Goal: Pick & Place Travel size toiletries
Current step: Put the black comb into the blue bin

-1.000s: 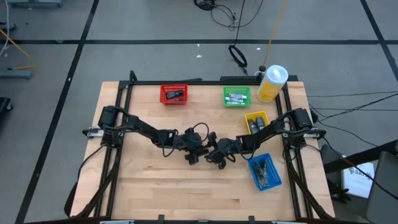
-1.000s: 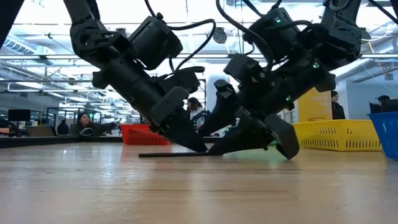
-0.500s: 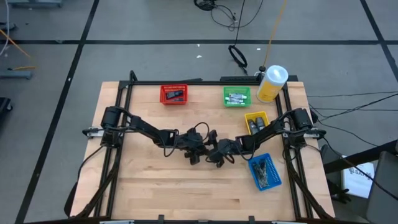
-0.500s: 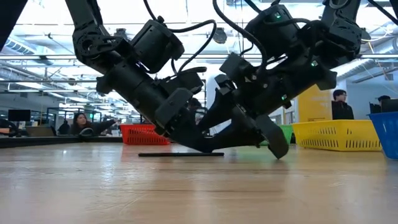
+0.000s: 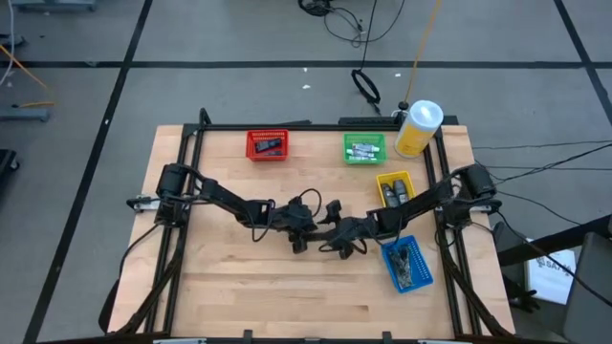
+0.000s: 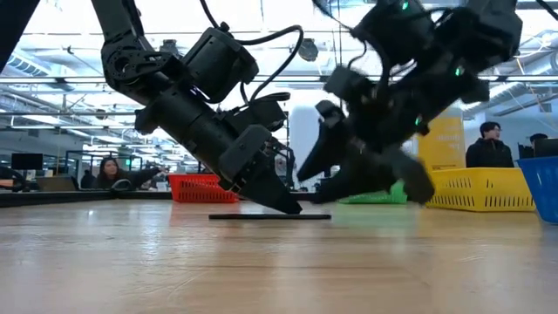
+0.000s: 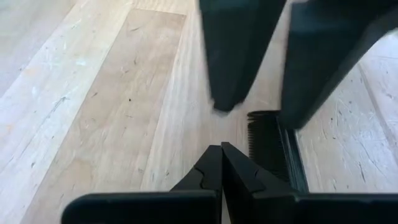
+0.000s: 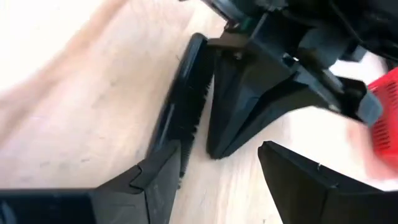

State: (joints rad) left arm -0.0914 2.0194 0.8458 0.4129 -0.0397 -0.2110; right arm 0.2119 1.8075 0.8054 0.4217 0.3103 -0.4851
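A flat black plastic comb (image 6: 268, 216) lies mid-desk. The left claw (image 7: 222, 163), pinched shut, presses beside it; the right claw (image 8: 214, 163) hangs open, risking skidding it away.

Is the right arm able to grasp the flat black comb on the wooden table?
Probably yes: the open right gripper sits at the flat black comb, though the shut left gripper crowds it.

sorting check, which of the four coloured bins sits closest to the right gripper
The blue bin, just beside the right gripper; the yellow, green and red bins lie farther back.
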